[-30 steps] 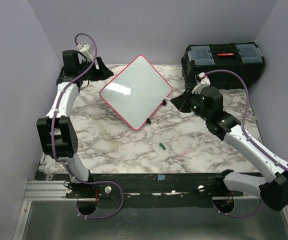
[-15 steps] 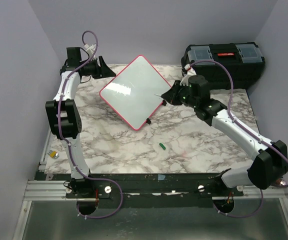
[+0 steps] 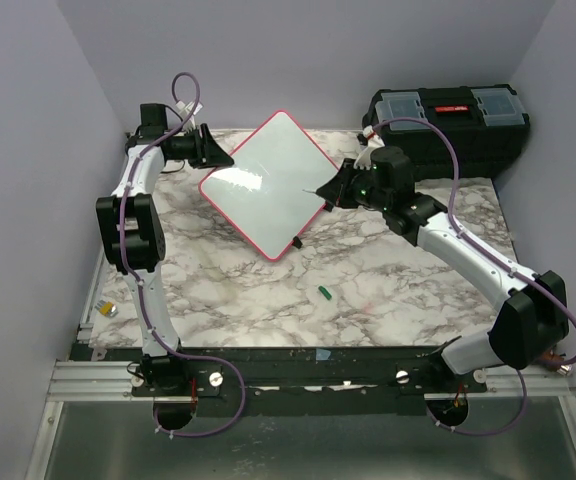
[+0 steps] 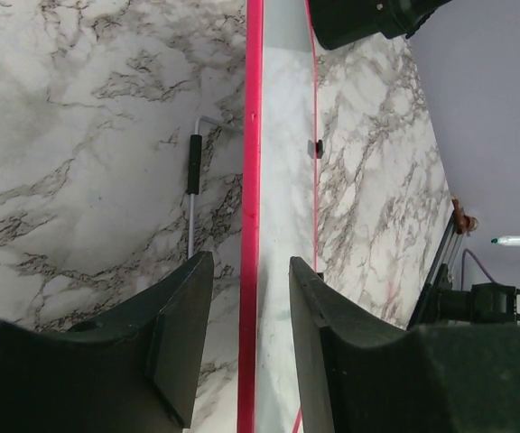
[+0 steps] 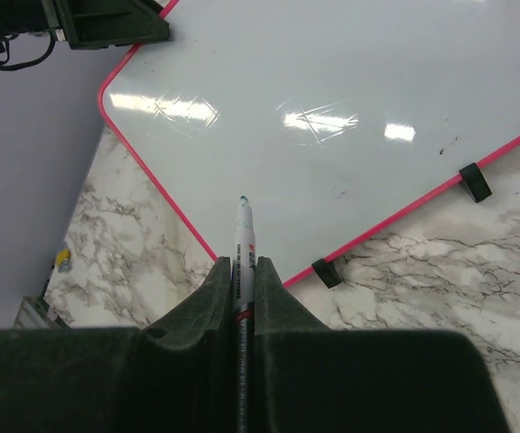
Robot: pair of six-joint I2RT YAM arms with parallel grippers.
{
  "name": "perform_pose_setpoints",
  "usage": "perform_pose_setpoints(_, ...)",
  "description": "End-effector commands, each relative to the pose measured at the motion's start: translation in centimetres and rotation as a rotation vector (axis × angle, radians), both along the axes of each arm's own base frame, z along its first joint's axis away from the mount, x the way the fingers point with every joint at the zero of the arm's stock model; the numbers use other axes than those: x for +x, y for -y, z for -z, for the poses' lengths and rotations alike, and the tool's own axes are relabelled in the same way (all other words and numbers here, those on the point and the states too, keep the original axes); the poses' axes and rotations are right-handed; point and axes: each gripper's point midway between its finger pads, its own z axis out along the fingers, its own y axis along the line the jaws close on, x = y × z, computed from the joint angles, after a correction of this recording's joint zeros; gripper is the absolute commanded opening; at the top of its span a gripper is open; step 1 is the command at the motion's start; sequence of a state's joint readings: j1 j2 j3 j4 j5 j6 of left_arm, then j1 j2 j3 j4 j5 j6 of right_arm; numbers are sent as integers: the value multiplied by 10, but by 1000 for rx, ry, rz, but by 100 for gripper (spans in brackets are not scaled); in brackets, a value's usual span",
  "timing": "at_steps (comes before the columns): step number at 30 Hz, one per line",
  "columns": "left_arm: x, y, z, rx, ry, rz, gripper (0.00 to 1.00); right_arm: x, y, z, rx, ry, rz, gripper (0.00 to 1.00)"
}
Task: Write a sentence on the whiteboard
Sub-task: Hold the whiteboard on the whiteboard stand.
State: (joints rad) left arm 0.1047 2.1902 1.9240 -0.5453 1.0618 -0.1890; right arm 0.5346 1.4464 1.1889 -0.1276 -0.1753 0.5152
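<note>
Two pincers flank the whiteboard (image 3: 268,185): left pincer (image 4: 249,266) straddles its pink frame, spread; right pincer (image 5: 244,263) pinches a marker (image 5: 245,230) over the surface.

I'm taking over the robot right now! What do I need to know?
Left gripper: fingers open, one on each side of the whiteboard at its pink edge, not clamped.
Right gripper: shut on the marker, bare tip over the board near its edge; whether it touches is unclear.
Done: marker uncapped; a small green piece, probably the cap, lies on the table.
Left: the whole sentence; the board is blank.
</note>
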Motion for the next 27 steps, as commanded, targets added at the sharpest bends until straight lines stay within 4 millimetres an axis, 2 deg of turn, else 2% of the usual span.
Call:
perform_pose_setpoints(1,-2,5,-8,-48,28,43,39,-1,-2,-18,33,30,-10,1)
perform_pose_setpoints(13,-5,16,-1,-77,-8,90,33,4,-6,-25,33,49,-27,1)
perform_pose_setpoints(22,-4,21,-6,-69,1,86,2,6,-14,-33,62,61,-55,1)
perform_pose_setpoints(27,-2,23,-12,-47,-2,62,0,6,-26,-36,76,86,-128,1)
